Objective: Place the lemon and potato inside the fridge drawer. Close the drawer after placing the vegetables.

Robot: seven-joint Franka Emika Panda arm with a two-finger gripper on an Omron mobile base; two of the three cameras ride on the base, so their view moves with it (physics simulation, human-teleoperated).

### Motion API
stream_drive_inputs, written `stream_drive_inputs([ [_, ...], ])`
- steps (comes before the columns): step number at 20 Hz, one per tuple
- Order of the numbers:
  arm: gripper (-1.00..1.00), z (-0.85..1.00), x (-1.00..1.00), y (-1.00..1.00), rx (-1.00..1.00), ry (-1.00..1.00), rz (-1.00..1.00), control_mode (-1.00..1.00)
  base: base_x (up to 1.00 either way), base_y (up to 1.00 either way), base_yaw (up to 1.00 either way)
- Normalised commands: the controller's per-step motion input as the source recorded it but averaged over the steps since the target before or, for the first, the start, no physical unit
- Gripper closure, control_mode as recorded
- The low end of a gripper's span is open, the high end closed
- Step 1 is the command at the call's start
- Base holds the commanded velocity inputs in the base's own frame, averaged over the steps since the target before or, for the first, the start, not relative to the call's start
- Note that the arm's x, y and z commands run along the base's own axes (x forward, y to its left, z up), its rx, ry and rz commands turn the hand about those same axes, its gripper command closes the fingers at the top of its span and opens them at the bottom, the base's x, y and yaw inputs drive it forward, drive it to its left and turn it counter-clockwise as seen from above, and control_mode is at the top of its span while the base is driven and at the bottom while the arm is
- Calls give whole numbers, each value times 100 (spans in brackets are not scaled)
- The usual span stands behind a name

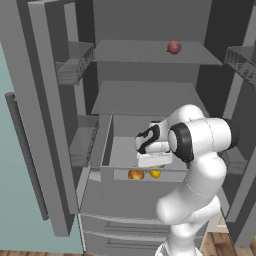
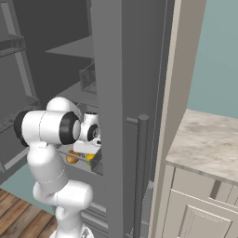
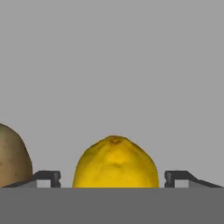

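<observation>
Down at the bottom of the hand view, the lemon (image 3: 115, 162) shows as a bright yellow oval with a faintly dimpled skin and a small brownish nub at its top; its lower part is hidden behind a grey band along the frame edge. The gripper (image 3: 113, 178) stands open around it: the two dark fingertips (image 3: 47, 177) sit well out to either side of the fruit, with a clear gap between each tip and the peel. At the lower left edge of that view the potato (image 3: 13, 157) curves in, tan-brown with a dull sheen, mostly cut off by the frame. Behind both lies flat, featureless grey, the inside of the fridge drawer (image 1: 107, 145).

From the left base view the drawer is a plain grey box, pulled out at the centre of the frame, with tall side walls. Inside it near the front, the potato (image 1: 135, 174) and the lemon (image 1: 155, 173) lie side by side, the potato to the left; whether they touch cannot be told. The white wrist hangs right over them and hides the top of the lemon.

Above the drawer run flat grey shelves (image 1: 145, 97), and a small dark red ball (image 1: 174, 47) rests on the upper one, upper right of centre. Wire-sided door bins (image 1: 75, 62) hang at upper left.

In the right base view a tall grey fridge door (image 2: 123, 116) with a dark bar handle stands across the middle of the frame and covers most of the drawer; the two small things show as orange and yellow specks beneath the hand.
</observation>
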Motion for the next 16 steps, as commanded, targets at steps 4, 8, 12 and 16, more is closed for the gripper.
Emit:
stream_drive_inputs([
  [4, -100, 25, 0, 0, 0, -1, 0, -100, 0, 0, 0],
  [8, -100, 90, -2, 2, 0, -13, 0, -100, 0, 0, 0],
  [12, -100, 100, -29, 27, 0, -27, 0, -100, 0, 0, 0],
  [16, -100, 89, -74, 41, -1, -28, 1, -100, 0, 0, 0],
])
